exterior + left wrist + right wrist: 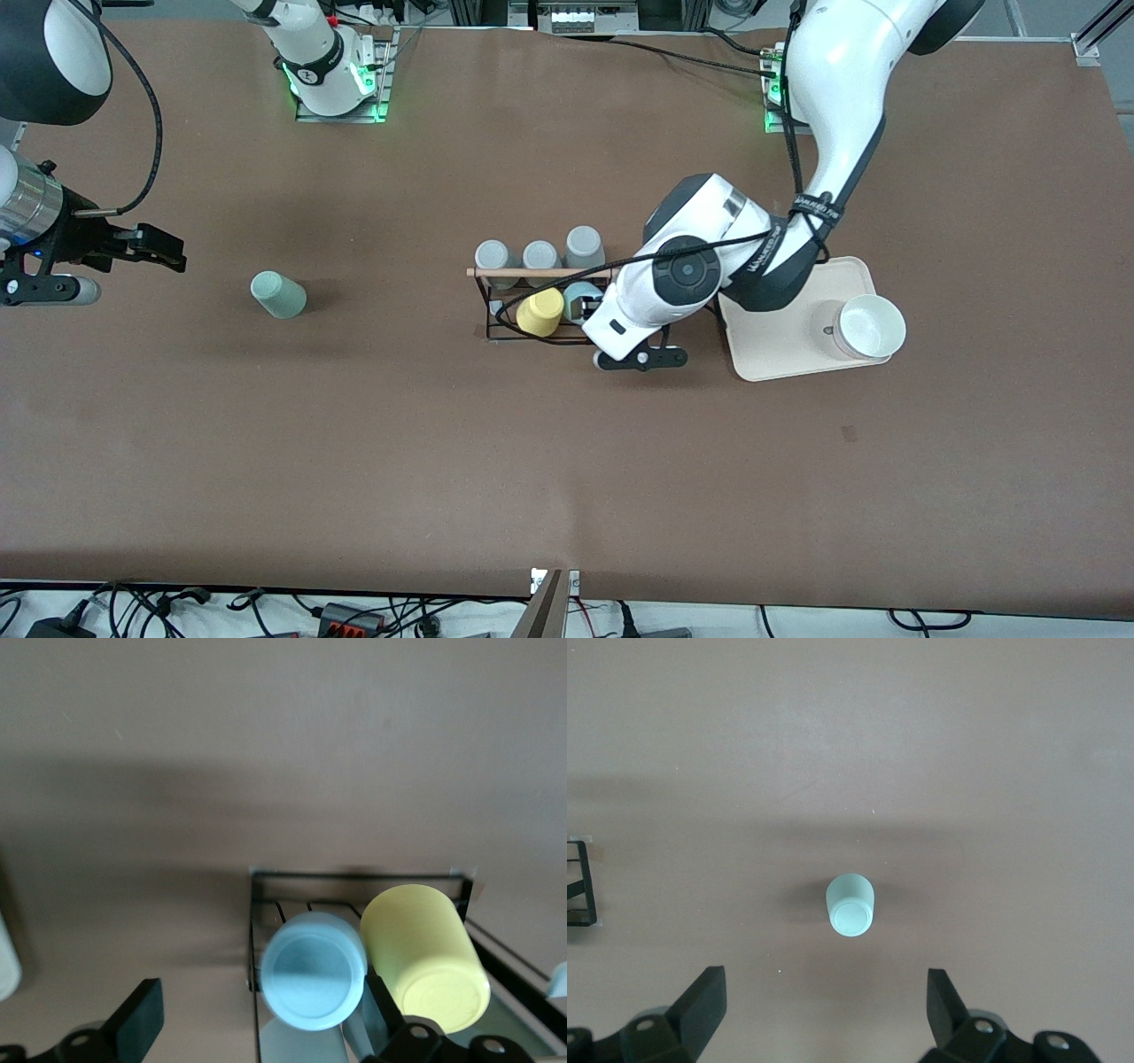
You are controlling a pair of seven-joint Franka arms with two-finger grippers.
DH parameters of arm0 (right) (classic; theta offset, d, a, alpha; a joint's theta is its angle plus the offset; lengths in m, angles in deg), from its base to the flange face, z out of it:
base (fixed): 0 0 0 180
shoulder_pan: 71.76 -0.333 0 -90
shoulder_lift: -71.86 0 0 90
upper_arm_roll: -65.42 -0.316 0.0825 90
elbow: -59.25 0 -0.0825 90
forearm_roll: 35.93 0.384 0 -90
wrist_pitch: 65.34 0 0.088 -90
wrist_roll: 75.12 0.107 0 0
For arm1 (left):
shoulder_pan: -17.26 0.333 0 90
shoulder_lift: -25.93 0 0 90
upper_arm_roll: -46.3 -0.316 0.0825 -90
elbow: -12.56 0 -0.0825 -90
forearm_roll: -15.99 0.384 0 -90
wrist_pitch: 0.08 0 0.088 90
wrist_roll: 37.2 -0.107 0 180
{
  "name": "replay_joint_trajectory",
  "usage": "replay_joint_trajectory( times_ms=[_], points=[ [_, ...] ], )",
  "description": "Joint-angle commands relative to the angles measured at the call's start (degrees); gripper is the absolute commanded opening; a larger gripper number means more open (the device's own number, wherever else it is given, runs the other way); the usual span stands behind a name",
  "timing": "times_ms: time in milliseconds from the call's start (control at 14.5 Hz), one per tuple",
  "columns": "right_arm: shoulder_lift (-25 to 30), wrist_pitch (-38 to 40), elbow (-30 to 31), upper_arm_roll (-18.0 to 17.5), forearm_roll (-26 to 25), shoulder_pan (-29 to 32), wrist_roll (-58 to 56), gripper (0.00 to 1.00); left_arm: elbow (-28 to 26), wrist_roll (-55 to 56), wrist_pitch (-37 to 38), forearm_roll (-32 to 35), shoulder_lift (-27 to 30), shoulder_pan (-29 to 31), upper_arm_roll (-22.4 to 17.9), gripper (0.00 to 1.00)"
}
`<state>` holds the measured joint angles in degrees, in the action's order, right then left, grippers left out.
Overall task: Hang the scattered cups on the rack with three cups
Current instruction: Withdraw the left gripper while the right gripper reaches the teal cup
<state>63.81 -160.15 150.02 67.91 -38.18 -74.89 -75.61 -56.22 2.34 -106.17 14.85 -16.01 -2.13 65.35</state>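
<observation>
The black wire rack [523, 272] stands mid-table with a wooden rod across its top. Three grey cups [540, 256] sit along its side nearer the arm bases. On the side nearer the camera hang a yellow cup [539, 312] and the light blue cup [580, 295]. My left gripper [585, 310] is over that side, open, and in the left wrist view the left gripper [261, 1023] has the blue cup [314, 970] on the rack [354, 875] between its spread fingers, close to one finger. The sage-green cup [278, 294] sits alone toward the right arm's end. My right gripper [824, 1005] hovers open, short of the sage-green cup [850, 906].
A cream tray [780, 350] with a white bowl [870, 326] lies toward the left arm's end, beside the rack. The left arm's wrist hangs over the gap between rack and tray. A corner of the rack [580, 881] shows in the right wrist view.
</observation>
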Motion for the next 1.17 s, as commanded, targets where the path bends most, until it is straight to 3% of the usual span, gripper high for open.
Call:
replay_joint_trajectory(
  times_ms=[0,275,551,895,1101],
  points=[
    [-0.1,0.7,-0.2,-0.2,0.0,-0.4,0.3,1.0,-0.5,0.5,5.2,1.8,5.7,3.0,-1.6,1.0],
    [-0.1,0.7,-0.3,-0.2,-0.9,-4.2,0.4,1.0,-0.4,0.1,9.8,1.8,12.3,14.3,-1.1,1.0],
    [-0.6,0.6,-0.2,0.1,-0.3,-3.3,-0.5,1.0,-0.7,-2.1,14.8,1.8,19.2,21.6,-1.0,1.0],
    [-6.7,-1.1,-0.3,0.3,-1.3,-3.4,-0.6,1.0,-1.3,-7.8,25.0,2.3,21.5,23.0,-1.4,1.0],
    [-11.0,-6.8,2.6,0.3,-1.4,-3.3,-0.4,1.0,-6.1,-12.7,24.0,2.3,24.4,24.9,-1.1,1.0]
  ],
)
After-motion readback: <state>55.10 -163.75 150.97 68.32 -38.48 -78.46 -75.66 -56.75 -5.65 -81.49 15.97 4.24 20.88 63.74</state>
